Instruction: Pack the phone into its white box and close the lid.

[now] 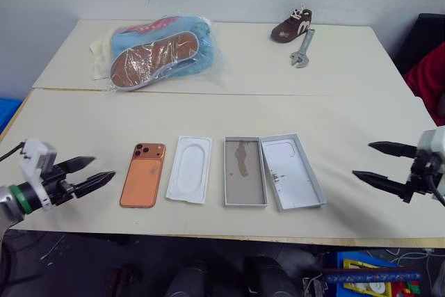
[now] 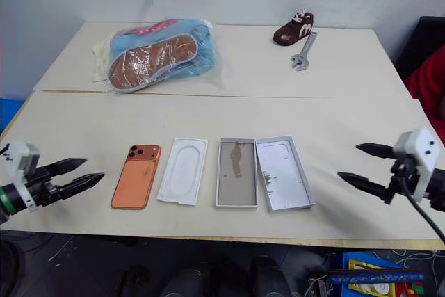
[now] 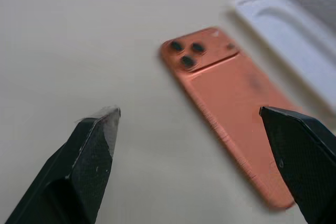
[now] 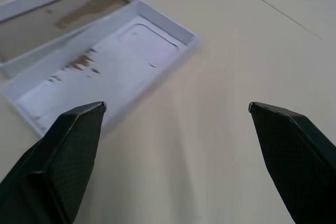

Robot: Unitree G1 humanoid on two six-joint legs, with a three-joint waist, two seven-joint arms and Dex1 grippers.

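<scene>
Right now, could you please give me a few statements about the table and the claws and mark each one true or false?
1. The phone lies camera side up on the table, outside the white box. True.
2. The lid is closed over the white box. False: it lies open side up beside the box, on the box's right.
3. The white insert lies between the phone and the white box. True.
4. The left claw is shut on the phone. False: it is open and holds nothing, off to the phone's left.
5. The wrench lies inside the white box. False: it lies at the far side of the table, by the small brown shoe.
</scene>
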